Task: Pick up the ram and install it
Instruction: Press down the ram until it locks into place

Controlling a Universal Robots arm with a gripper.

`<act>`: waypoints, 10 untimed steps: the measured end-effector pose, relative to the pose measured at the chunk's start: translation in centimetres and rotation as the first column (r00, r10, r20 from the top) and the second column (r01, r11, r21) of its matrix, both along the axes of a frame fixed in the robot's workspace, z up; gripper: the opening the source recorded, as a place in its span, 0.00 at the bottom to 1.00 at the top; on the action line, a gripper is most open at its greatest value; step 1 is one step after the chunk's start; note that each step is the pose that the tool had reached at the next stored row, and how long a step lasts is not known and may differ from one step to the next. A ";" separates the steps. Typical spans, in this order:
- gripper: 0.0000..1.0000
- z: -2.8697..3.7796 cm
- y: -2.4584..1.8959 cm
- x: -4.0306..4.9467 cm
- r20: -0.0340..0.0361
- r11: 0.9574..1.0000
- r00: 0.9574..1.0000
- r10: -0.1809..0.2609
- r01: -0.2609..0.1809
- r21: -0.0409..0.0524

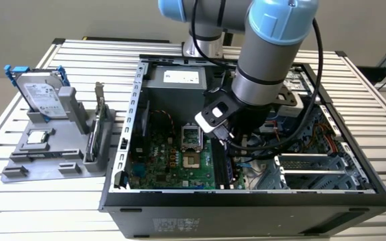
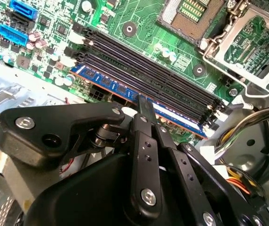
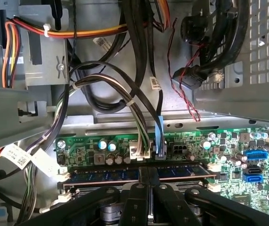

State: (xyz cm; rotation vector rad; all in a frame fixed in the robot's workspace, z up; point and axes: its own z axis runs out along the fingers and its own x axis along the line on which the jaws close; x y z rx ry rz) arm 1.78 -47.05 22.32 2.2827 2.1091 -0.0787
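The ram (image 2: 107, 83) is a blue stick with black chips, standing in the outermost memory slot of the green motherboard (image 2: 139, 19); in the first wrist view the ram (image 3: 101, 175) runs along the board's edge. My gripper (image 2: 142, 101) is inside the open computer case (image 1: 132, 125), directly over the stick's middle. Its two black fingers are pressed together, with their tips on the ram's top edge in both wrist views. They hide the stick's centre. The gripper (image 3: 147, 173) is shut along the stick's length, not across it.
Empty black memory slots (image 2: 148, 70) lie beside the ram, then the CPU socket (image 1: 191, 138). Bundled cables (image 3: 125, 94) and the metal drive cage (image 1: 313, 168) crowd the arm. On the exterior view's left, a grey holder (image 1: 18, 173) carries a hard drive (image 1: 42, 95) and an expansion card (image 1: 96, 130).
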 end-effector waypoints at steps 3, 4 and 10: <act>0.00 -0.35 0.02 -0.01 0.001 1.000 1.000 0.000 0.000 0.001; 0.00 -0.41 0.01 -0.01 0.000 1.000 1.000 0.000 0.000 0.001; 0.00 -0.58 0.01 -0.01 0.000 1.000 1.000 0.000 0.000 0.000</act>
